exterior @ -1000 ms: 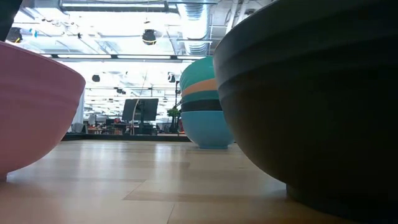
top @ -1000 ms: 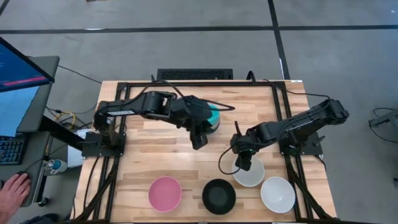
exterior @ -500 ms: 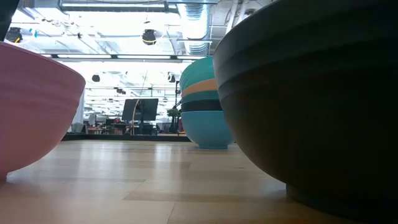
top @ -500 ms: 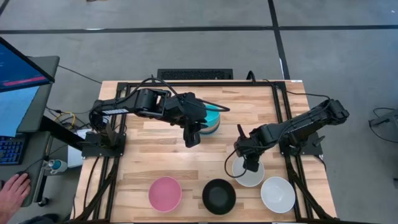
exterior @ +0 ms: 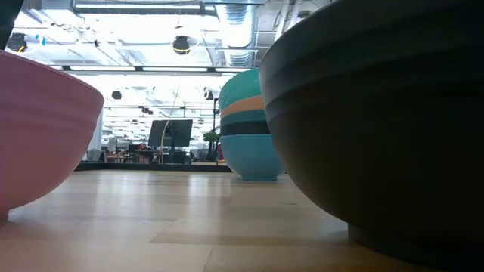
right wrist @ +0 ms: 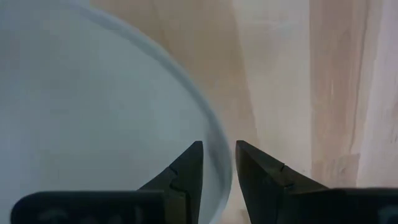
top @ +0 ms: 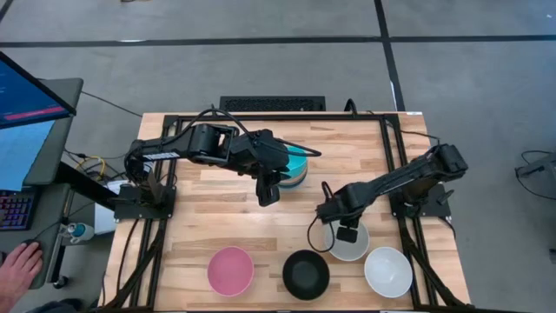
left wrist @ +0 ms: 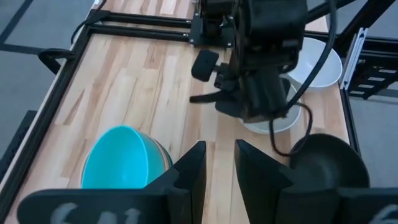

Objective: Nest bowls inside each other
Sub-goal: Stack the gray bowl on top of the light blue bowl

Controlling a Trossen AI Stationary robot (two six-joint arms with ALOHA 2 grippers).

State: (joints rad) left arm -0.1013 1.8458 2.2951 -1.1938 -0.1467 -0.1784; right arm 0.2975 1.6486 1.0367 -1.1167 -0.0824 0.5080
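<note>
A stack of nested bowls (top: 297, 165), cyan on top, stands on its base at the table's middle, toward the far side. Along the near edge rest a pink bowl (top: 230, 270), a black bowl (top: 306, 274) and two white bowls (top: 354, 249) (top: 387, 271). My right gripper (top: 347, 232) points down over the left white bowl (right wrist: 93, 124), narrowly open. One finger is inside its rim (right wrist: 214, 140) and one outside. My left gripper (top: 269, 193) hovers beside the stack, open and empty (left wrist: 219, 149). My right gripper has its two fingers on either side of the white bowl's rim (right wrist: 219, 163), coming from above and pointing down. Whether the fingers (right wrist: 189, 163) touch the rim, I cannot tell. The bowl sits upright on the table.
Black frame rails (top: 395, 148) run along the table's sides and far edge. Bare wood (top: 217, 217) lies between the stack and the near row of bowls. A person's hand (top: 17, 265) rests off the table at the left.
My right gripper has sunk toward the left white bowl and tipped until it points straight down, shifting a little toward the near edge. The bowls have stayed where they were.
</note>
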